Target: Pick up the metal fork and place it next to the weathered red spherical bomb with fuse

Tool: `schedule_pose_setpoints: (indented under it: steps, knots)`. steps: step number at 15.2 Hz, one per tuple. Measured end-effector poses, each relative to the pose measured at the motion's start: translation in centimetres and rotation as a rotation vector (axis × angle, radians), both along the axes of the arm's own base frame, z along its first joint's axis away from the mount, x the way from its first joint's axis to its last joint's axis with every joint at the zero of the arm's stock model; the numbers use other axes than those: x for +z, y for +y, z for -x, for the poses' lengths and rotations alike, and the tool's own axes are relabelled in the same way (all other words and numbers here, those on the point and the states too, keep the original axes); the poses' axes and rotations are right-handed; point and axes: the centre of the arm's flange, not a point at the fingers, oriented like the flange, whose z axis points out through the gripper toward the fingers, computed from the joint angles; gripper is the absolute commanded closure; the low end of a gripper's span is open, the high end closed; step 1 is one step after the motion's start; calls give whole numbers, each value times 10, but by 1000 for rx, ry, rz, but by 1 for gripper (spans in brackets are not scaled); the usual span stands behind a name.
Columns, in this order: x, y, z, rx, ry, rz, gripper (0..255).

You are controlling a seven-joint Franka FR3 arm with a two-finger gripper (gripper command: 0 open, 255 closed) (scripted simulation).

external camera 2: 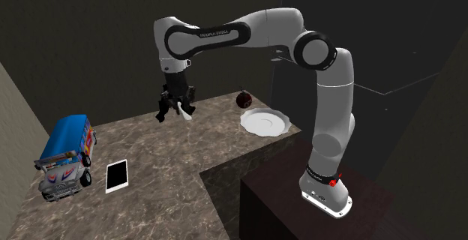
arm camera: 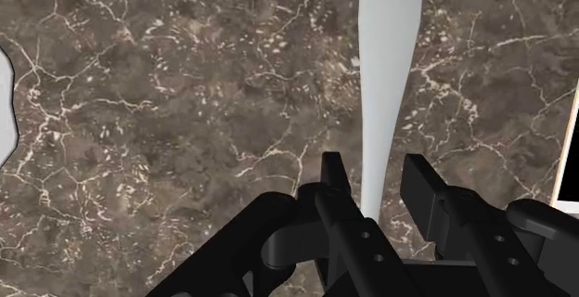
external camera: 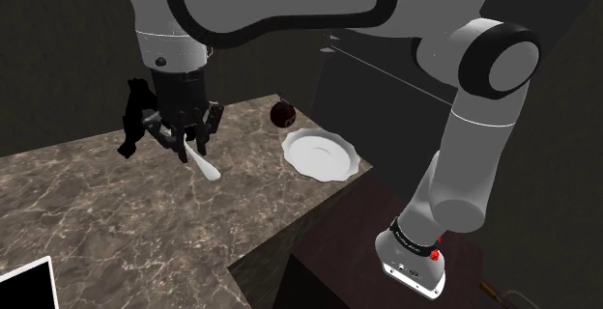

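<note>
A plain white fork point(arm camera: 385, 91) runs out from between my black fingers point(arm camera: 336, 179), which clasp its narrow handle. My gripper point(external camera: 184, 143) hangs over the marble counter point(external camera: 116, 210) with the fork point(external camera: 204, 163) slanting down out of it, above the surface. The dark red round bomb point(external camera: 283, 114) with a short fuse stands near the counter's far edge, toward the shoulder view's right of the gripper. In the second exterior view the gripper point(external camera 2: 178, 111) and the fork point(external camera 2: 186, 109) are left of the bomb point(external camera 2: 244, 100).
A white scalloped plate point(external camera: 321, 153) lies just in front of the bomb near the counter's corner. A white tablet point(external camera 2: 118, 175) and a blue toy bus point(external camera 2: 67, 156) sit at the second exterior view's left. The dark stand point(external camera 2: 285, 201) is below the counter's edge.
</note>
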Motion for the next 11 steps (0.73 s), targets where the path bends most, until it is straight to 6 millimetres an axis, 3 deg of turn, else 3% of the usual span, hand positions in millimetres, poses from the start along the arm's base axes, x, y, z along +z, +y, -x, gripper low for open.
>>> schedule_pose_setpoints:
  steps: [4,11]
  knots:
    - [2,-33,-19,-1,0,1,255]
    - [5,-110,-67,-1,0,1,255]
